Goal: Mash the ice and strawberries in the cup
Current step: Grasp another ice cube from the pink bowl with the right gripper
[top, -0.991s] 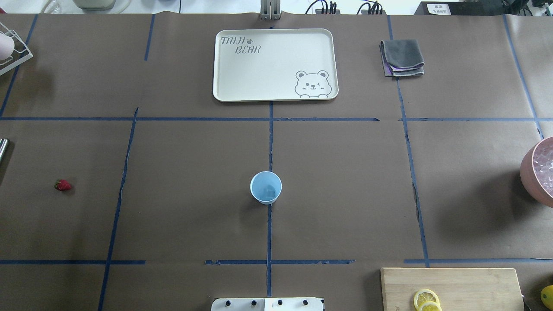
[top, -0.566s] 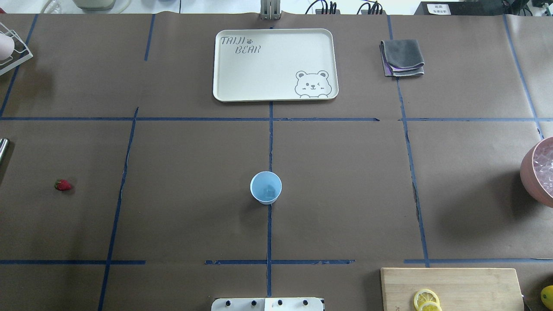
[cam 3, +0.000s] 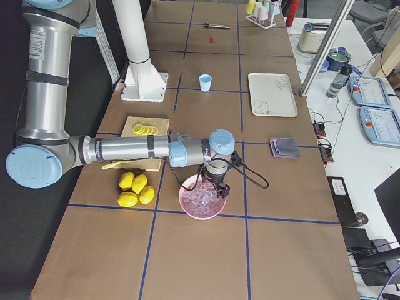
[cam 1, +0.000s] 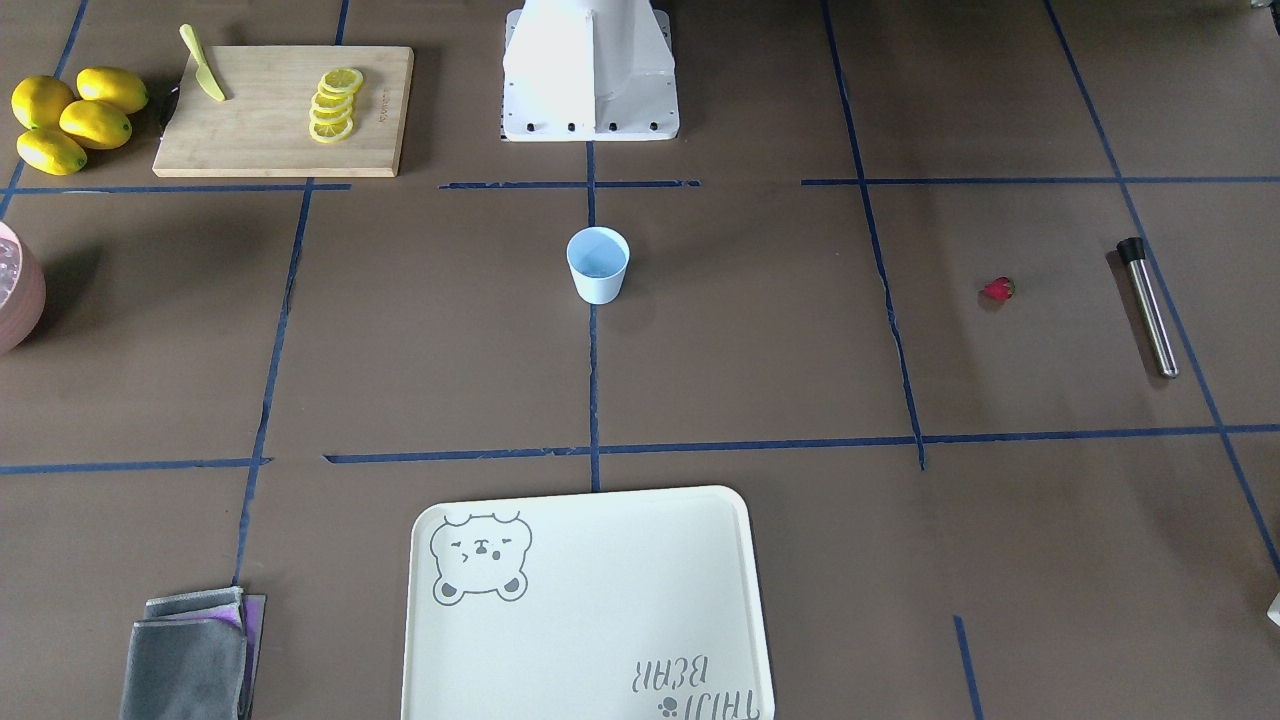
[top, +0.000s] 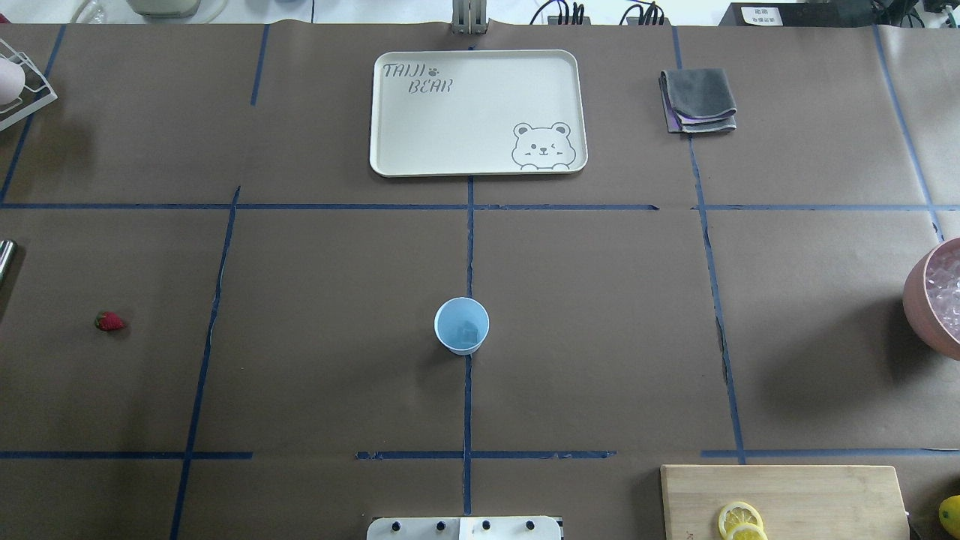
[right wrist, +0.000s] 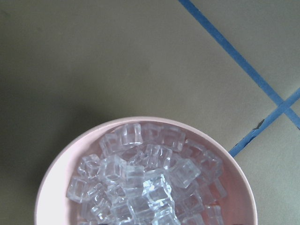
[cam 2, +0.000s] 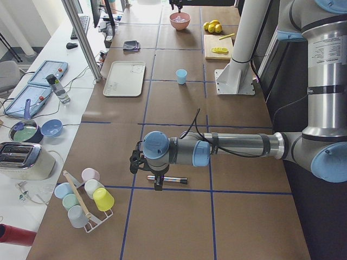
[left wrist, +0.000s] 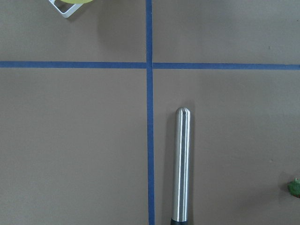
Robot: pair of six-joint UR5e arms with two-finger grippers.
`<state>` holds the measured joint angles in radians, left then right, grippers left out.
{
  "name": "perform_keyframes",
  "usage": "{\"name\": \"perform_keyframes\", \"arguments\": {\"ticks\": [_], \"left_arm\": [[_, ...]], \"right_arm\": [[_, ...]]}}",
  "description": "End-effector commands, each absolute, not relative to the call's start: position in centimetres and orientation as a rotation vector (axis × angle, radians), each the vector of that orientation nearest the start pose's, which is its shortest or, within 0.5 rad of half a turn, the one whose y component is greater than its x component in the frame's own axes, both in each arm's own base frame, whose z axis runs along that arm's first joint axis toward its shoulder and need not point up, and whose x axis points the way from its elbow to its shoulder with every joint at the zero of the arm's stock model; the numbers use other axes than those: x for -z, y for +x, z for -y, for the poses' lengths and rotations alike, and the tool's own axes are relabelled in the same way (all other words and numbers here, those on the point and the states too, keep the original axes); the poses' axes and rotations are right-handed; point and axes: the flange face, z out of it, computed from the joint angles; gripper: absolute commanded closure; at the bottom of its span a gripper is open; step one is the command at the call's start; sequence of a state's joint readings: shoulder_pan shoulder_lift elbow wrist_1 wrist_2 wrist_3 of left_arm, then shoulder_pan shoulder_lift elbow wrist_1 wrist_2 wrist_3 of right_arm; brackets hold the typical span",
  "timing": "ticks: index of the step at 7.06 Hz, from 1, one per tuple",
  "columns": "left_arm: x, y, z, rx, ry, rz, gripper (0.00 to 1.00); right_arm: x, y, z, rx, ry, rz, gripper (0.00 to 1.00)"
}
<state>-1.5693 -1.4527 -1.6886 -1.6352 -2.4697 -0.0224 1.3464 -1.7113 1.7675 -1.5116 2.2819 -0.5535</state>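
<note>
A robotics lab, I'd say: a long worktop (top: pixel 600 315) papered brown and gridded with blue tape (top: pixel 470 247), the left arm (cam 2: pixel 238 145) and right arm (cam 3: pixel 125 149) flanking a white pedestal (cam 1: pixel 590 80), control pendants (cam 3: pixel 374 94) and cables (cam 3: pixel 322 134) on the side bench (cam 3: pixel 356 181).

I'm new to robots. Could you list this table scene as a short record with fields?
Cup: pale blue, upright, mid-table
Strawberry: on the table, robot's left side, outside the cup
Ice: heaped in a pink bowl, robot's right side
Metal rod: lying flat near the strawberry
Left claw: over the metal rod
Right claw: over the ice
Claw grip: both open, holding nothing
</note>
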Motion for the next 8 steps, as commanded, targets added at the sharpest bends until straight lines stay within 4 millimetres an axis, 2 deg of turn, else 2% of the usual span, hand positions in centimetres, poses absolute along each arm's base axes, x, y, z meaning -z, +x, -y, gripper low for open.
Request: {"name": "perform_keyframes", "arguments": {"ticks": [1,4,6,8], "left_arm": [[-64.0,-5.5,44.6,-0.010,0.050,-0.899,0.00],[-64.1,-5.5,44.6,-0.009,0.049,-0.899,0.00],[-64.0,-5.5,44.6,-0.010,0.050,-0.899,0.00],[-63.8,-5.5,44.6,-0.013,0.058,-0.899,0.00]], "right_arm": [[-63.6,-4.1,44.2,0.833,0.207,0.671,0.16],[-66.5,-4.4,44.1,0.836,0.157,0.681,0.21],[-66.7,-5.1,44.0,0.848,0.146,0.682,0.30],[-67.0,-6.0,43.8,0.867,0.134,0.681,0.32]]}}
